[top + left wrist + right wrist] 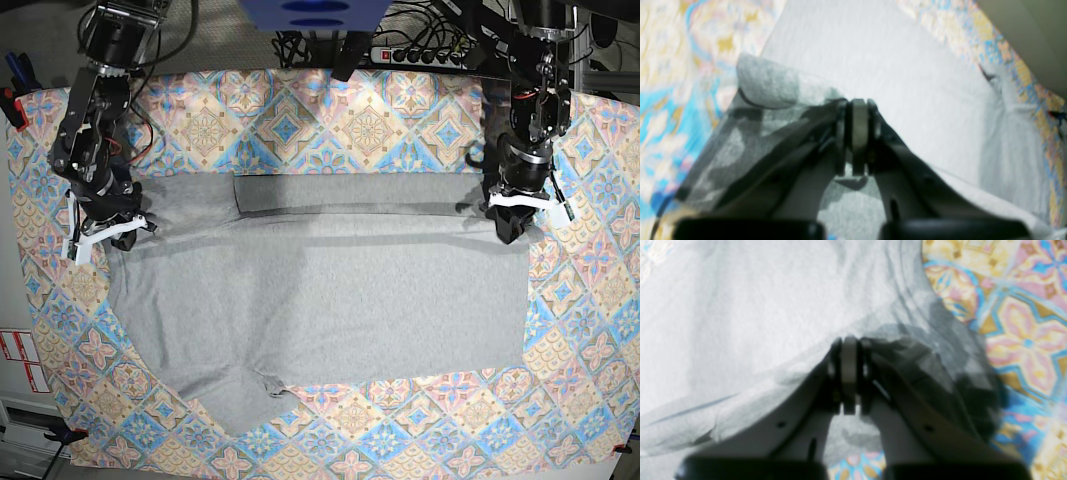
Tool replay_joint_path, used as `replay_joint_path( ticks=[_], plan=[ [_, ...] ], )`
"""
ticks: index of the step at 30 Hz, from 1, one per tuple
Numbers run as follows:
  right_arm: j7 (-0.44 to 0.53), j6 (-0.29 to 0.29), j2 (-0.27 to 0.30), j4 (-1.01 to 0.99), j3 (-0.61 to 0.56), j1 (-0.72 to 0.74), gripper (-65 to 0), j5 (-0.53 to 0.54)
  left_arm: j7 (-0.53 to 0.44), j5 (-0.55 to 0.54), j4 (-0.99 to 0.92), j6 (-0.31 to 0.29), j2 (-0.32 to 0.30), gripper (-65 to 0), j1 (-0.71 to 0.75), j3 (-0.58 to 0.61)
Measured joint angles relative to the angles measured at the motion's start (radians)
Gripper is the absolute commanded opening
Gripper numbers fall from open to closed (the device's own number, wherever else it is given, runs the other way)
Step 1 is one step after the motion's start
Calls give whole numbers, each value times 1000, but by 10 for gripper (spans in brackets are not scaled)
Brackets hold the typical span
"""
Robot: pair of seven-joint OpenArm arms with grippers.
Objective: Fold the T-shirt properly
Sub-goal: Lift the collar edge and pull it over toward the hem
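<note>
One patterned tablecloth under T-shirt

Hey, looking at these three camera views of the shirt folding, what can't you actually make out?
- Any print on the T-shirt: base view shows only plain grey.
- Cloth between the left gripper pads: left wrist view is blurred and the closed jaws cover it.
- Same for the right gripper in the right wrist view.
- Layers under the folded band along the shirt's far edge: hidden by the cloth itself.
- Tablecloth beneath the shirt: covered.
</note>
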Motion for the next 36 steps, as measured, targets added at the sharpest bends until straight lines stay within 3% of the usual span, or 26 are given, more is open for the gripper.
replay_joint_path(
  ticks=[17, 20, 23, 27, 32, 36],
  plan=[
    [9, 3, -5, -233, 0, 160, -646, -5, 38, 0, -116, -1, 3, -634, -115, 29],
    [10, -3, -5, -241, 0, 153, -604, -9, 51, 0, -132, 1, 5, -546, -124, 33],
    [15, -4, -2, -234, -17, 151, -512, -13, 48, -6, -126, 5, 5, -476, -114, 32],
    [13, -2, -4, -161, -19, 126, -426, -9, 48, -8, -84, 3, 5, -477, -80, 27],
    [1, -3, 2, -38, 7, 16, -418, -10, 52, -18, 32, 4, 8, -474, 37, -17],
    [5, -3, 3, 24, 93, -67, -418, -2, 43, -106, 89, 8, 2, -474, 139, -64]
  ],
)
